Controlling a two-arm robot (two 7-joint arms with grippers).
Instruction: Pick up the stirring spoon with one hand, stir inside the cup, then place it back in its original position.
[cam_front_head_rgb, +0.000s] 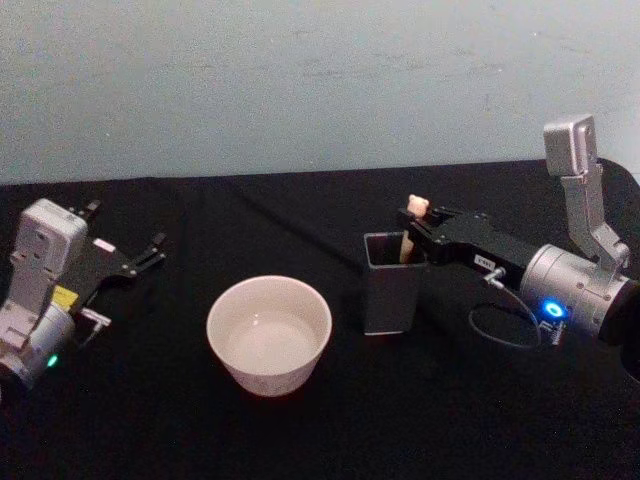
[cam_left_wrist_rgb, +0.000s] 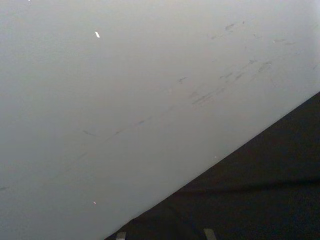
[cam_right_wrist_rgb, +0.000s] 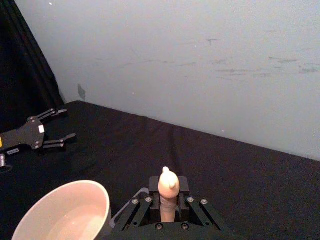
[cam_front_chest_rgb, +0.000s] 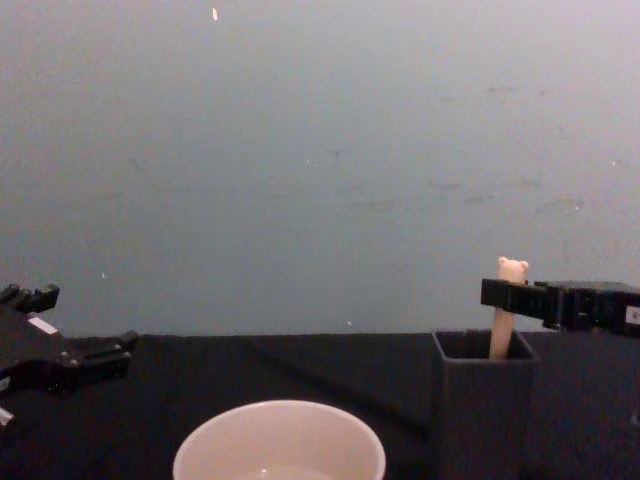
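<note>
Right gripper (cam_front_head_rgb: 413, 224) closed on the stirring spoon (cam_front_chest_rgb: 500, 330) just below its bear head; the spoon stands in the dark holder (cam_front_head_rgb: 390, 295). I should lift straight up, clearing the walls, before crossing to the cup (cam_front_head_rgb: 268, 378). Left gripper (cam_front_head_rgb: 135, 258) parked far left, fingers spread.

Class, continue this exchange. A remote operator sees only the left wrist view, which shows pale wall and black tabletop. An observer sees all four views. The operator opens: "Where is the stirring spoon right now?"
Observer: The cream-handled, bear-topped stirring spoon stands upright in the dark grey square holder, to the right of the wide cream-white cup.
Operator: Is anything gripping it?
Observer: Yes. The right gripper is closed on the handle just under the bear head.
Operator: And my own left gripper?
Observer: The left gripper is open at the far left, well apart from the cup.
</note>
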